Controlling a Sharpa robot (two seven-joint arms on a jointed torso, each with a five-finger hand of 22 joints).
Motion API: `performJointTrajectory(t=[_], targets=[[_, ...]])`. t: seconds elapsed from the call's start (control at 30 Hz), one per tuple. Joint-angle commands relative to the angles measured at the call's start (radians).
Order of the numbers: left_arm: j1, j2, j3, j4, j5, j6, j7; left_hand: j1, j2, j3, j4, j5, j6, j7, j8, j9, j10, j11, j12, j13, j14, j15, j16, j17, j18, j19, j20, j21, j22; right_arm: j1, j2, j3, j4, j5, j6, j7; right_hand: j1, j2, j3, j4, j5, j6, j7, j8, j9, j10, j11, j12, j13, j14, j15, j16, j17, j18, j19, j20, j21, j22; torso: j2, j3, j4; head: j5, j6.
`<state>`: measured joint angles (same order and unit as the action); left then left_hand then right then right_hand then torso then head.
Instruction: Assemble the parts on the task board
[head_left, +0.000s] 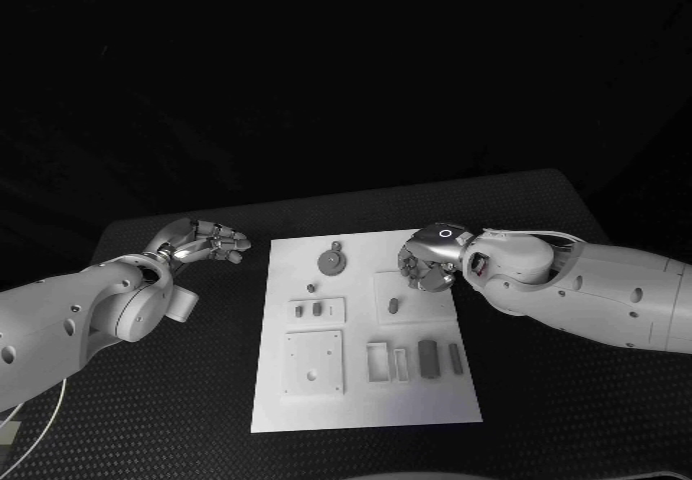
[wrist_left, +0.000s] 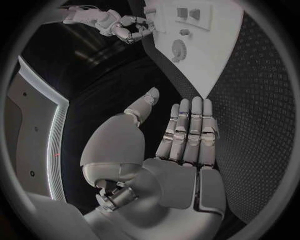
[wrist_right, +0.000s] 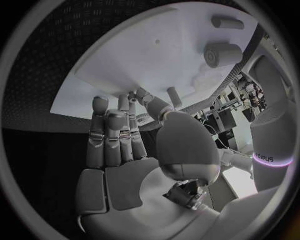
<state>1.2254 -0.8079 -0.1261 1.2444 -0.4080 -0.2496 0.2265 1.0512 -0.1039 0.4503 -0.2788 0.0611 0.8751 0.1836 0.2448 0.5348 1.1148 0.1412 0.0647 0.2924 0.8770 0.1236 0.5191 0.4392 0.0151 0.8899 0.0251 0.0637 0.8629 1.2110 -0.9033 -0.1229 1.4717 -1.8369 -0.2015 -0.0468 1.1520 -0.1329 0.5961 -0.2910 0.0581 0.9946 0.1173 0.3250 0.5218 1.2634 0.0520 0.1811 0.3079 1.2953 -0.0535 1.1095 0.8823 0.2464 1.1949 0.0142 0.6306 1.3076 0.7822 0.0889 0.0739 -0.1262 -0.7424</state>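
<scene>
From the head view, the flat white task board lies mid-tabletop, small grey parts scattered on it; the right hand hovers over its far right edge, the left hand off its far left corner above bare tabletop. At the left wrist, the fingers are straight, spread, empty beside the board's edge. At the right wrist, the fingers are curled, holding nothing, over the board's smooth surface.

Black table with a finely dotted mat surface, set against an unlit dark background. Dark floor and a pale curved panel are seen beyond it.
</scene>
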Motion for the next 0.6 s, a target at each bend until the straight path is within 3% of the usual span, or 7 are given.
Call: performJointTrajectory(t=[0.03,0.2,0.4,0.6], targets=[[0.001,0.002,0.0,0.001,0.006,0.013,0.006,-0.004,0.007,-0.002,-0.002,-0.005,-0.008,-0.002,0.002,-0.002,-0.009,0.001,0.002,-0.002,0.002,0.006,-0.004,0.001,0.021,-0.001,0.005,0.002,-0.002,-0.014,-0.01,-0.013,-0.017,-0.026,0.097,-0.038,0.004,-0.007,-0.004,-0.002,0.001,-0.003,0.007,0.003,0.002,-0.004,0.003,-0.005,-0.001,-0.005,-0.003,0.002,0.001,0.015,-0.003,-0.006,-0.005,0.002,0.0,-0.0004,0.0007,0.001,-0.001],[0.001,0.001,0.0,-0.001,0.006,0.011,0.007,-0.004,0.007,-0.001,-0.002,-0.004,-0.008,-0.002,0.002,-0.002,-0.009,0.002,0.002,-0.002,0.002,0.006,-0.005,0.002,0.021,-0.001,0.005,0.002,-0.002,-0.014,-0.009,-0.013,-0.017,-0.032,0.101,-0.036,0.02,0.002,-0.001,-0.003,0.0,0.0,0.005,0.004,0.005,-0.002,0.002,-0.007,0.001,-0.005,-0.003,0.002,0.003,0.015,-0.004,-0.006,-0.007,0.004,0.0,-0.0001,0.0005,-0.001,-0.002],[0.001,0.002,0.0,0.0,0.006,0.008,0.008,-0.003,0.008,-0.001,-0.002,-0.004,-0.008,-0.002,0.003,-0.002,-0.009,0.002,0.002,-0.002,0.002,0.006,-0.006,0.003,0.021,-0.001,0.005,0.003,-0.003,-0.016,-0.007,-0.013,-0.018,-0.053,0.083,-0.049,0.065,0.043,0.0,-0.005,0.0,0.032,-0.007,0.022,0.019,0.031,-0.013,0.004,0.013,0.001,-0.018,0.013,0.012,0.015,0.005,-0.011,0.0,0.016,0.0,0.0003,0.0002,-0.001,-0.002],[0.001,0.001,0.0,0.0,0.006,0.006,0.009,-0.002,0.008,0.0,-0.002,-0.004,-0.008,-0.002,0.003,-0.002,-0.009,0.001,0.003,-0.003,0.002,0.006,-0.007,0.004,0.021,-0.001,0.005,0.003,-0.004,-0.019,-0.006,-0.013,-0.011,-0.066,0.056,-0.05,0.077,0.053,-0.004,-0.005,0.001,0.045,-0.012,0.026,0.024,0.044,-0.02,0.005,0.018,0.005,-0.025,0.029,0.024,0.015,0.015,-0.017,0.01,0.022,0.0,0.0001,-0.0001,-0.003,-0.004]])
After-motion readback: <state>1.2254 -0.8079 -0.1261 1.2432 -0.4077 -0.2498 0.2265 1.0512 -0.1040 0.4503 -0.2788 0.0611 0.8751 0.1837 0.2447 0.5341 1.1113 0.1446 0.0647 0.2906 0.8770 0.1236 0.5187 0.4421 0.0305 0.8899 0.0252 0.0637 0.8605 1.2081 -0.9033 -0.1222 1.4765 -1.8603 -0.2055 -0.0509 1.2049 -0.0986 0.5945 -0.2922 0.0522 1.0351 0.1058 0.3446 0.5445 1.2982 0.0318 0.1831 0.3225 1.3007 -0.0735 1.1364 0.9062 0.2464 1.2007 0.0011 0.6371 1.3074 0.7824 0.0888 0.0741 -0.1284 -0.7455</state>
